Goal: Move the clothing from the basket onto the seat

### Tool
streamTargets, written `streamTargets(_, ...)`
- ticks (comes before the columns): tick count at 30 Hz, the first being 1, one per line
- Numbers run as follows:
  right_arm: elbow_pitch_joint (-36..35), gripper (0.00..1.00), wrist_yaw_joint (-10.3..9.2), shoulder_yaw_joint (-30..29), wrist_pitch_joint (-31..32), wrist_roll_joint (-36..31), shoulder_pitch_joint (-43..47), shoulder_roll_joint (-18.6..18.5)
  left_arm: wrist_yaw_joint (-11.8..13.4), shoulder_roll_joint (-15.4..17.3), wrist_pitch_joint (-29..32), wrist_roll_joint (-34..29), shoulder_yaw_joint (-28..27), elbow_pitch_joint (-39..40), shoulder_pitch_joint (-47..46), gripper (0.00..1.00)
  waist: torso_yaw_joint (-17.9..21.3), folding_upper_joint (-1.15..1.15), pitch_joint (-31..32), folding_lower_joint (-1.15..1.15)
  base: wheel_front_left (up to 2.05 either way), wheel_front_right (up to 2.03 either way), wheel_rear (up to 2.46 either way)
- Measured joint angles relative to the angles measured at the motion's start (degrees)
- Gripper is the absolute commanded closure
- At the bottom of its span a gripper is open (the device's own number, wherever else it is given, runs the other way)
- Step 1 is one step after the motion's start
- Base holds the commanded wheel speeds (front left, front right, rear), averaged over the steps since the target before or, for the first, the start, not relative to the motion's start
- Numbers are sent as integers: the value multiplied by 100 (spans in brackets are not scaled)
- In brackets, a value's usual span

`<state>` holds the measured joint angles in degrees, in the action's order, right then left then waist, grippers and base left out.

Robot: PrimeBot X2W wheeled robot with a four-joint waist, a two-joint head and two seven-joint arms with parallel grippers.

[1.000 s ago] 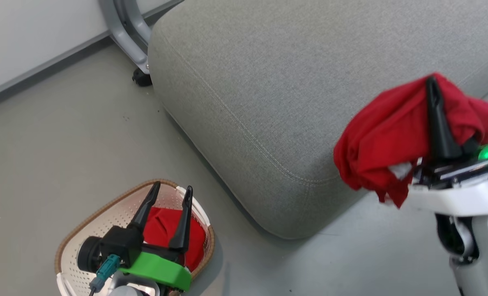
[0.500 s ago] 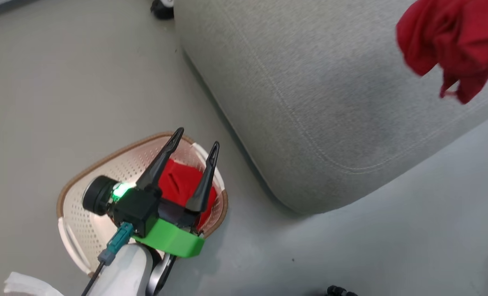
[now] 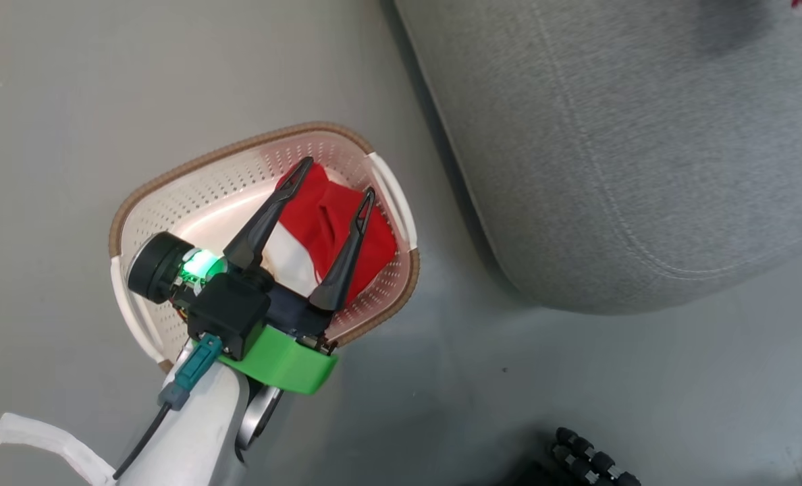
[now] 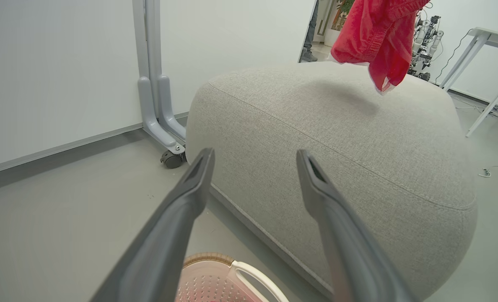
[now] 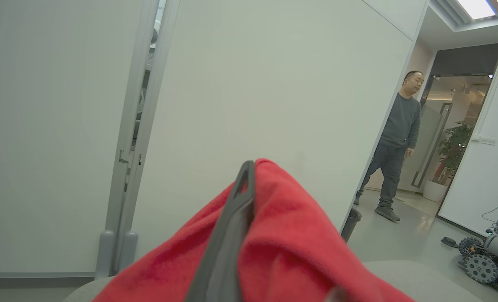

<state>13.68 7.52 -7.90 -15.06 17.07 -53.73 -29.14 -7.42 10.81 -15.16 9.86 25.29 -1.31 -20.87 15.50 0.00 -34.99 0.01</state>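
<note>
Above the basket [image 3: 171, 177], the left pincer [image 3: 339, 177] stands wide over one red garment [image 3: 327, 226]. The right pincer [image 5: 246, 168] clamps another garment [image 4: 370, 33] above the seat [image 3: 610, 135]; lower it onto the cushion before releasing.

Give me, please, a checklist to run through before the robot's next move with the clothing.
1. Left gripper open above the cream perforated plastic basket: ok.
2. Soft red garment lying in the basket, under that gripper: ok.
3. Right gripper shut on a second red fabric garment: ok.
4. Held garment over the large grey woven-fabric seat: ok.
5. Held garment touching the seat: not ok, it hangs above.
6. Person in the doorway clear of both arms: ok.
</note>
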Motion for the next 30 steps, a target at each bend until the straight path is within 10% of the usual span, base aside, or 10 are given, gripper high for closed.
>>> streamTargets(21, 2922, 100, 0, 1165, 0, 415, -14, 280, 0, -23, 0, -15, 8, -76, -69, 0, -551, 0, -432, 0, 0, 0, 0)
streamTargets(22, 3009, 92, 0, 1222, 0, 455, -12, 266, 0, -35, 0, -7, 25, -76, -62, 0, -542, 0, -394, 0, 0, 0, 0)
streamTargets(23, 3041, 27, 0, 1251, 0, 455, -3, 252, 1, -46, 0, -1, 34, -76, -54, 0, -534, 0, -361, 0, 0, 0, 0)
streamTargets(24, 3061, 0, 0, 1262, 0, 485, 4, 238, 0, -57, 0, 3, 43, -76, -46, 0, -526, 0, -319, -1, 0, 0, 0)
streamTargets(30, 3328, 0, 1, 1861, 0, 839, 121, 250, 0, -119, 0, 37, 32, -119, 48, 0, -475, 0, -16, -1, 0, 0, 0)
